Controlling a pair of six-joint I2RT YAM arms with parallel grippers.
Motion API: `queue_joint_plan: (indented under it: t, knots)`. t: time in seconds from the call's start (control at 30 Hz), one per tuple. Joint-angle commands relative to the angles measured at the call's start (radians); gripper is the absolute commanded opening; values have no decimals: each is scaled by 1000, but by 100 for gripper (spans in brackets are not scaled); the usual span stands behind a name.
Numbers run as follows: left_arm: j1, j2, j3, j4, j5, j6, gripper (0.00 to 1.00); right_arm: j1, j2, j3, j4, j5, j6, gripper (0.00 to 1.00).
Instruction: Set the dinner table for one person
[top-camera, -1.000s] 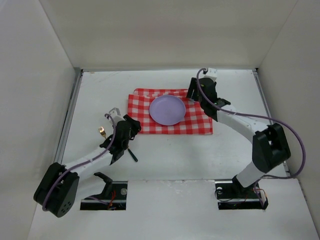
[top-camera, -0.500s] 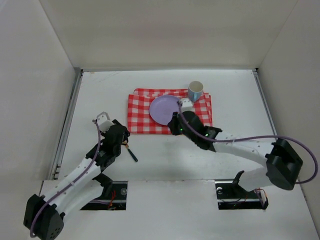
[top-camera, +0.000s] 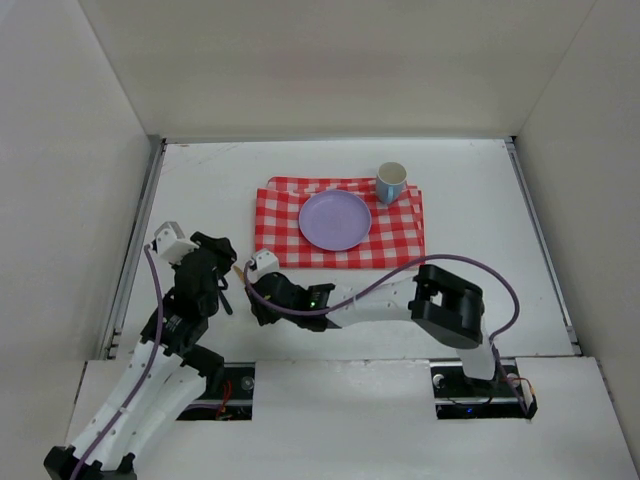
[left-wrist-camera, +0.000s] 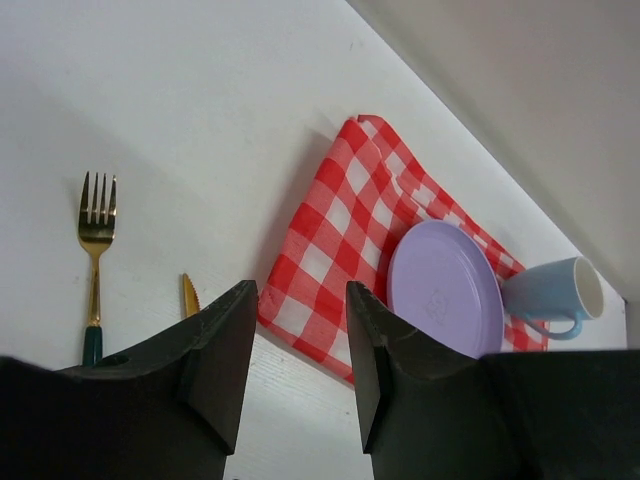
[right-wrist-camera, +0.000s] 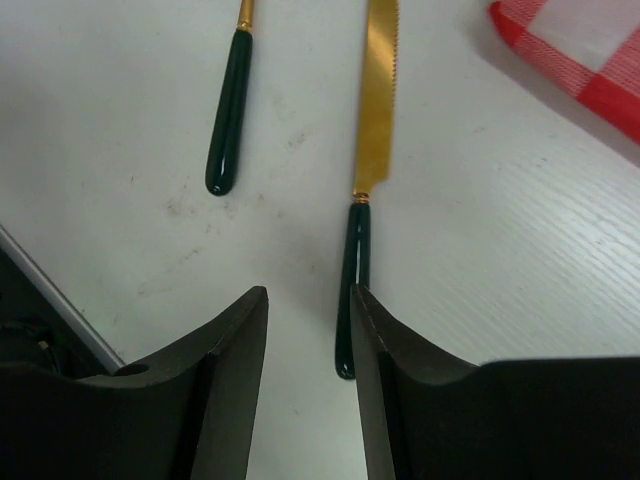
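Note:
The dinner table (top-camera: 200, 180) is a white tabletop. A red-and-white checkered cloth (top-camera: 400, 240) lies on it with a lilac plate (top-camera: 335, 220) and a light blue cup (top-camera: 391, 182) at its far right corner. A gold knife with a dark green handle (right-wrist-camera: 352, 290) and a matching fork (left-wrist-camera: 95, 230) lie on the bare table left of the cloth. My right gripper (right-wrist-camera: 308, 292) is open and low over the knife handle, which lies just inside its right finger. In the top view the right gripper (top-camera: 255, 292) reaches far left. My left gripper (left-wrist-camera: 300, 290) is open, empty and raised.
The fork's handle (right-wrist-camera: 227, 120) lies parallel to the knife, just to its left. My left gripper (top-camera: 220, 275) hovers close beside the right one. The cloth's near left corner (right-wrist-camera: 590, 50) is close by. A metal rail (top-camera: 140, 230) runs along the table's left edge.
My right arm left the cup on the cloth and swung down and left to the knife. My left arm drew back to the left, away from the knife.

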Motion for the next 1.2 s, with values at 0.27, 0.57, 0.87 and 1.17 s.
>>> queue_joint_plan:
  t: [0.27,0.57,0.87,1.17]
  knots:
    - [34,-48,16,-11,36,-10,38,-1,100,88,-84,147,-15,44]
    - [78,-35,-1,39,44,-27,39,10,108,58,-100,137,10,17]
    - [65,-32,-18,95,53,-37,39,-10,-177,-124,-16,186,56,4]
    - [-76,109,-111,297,113,-47,39,-221,-527,-410,-18,209,80,5]
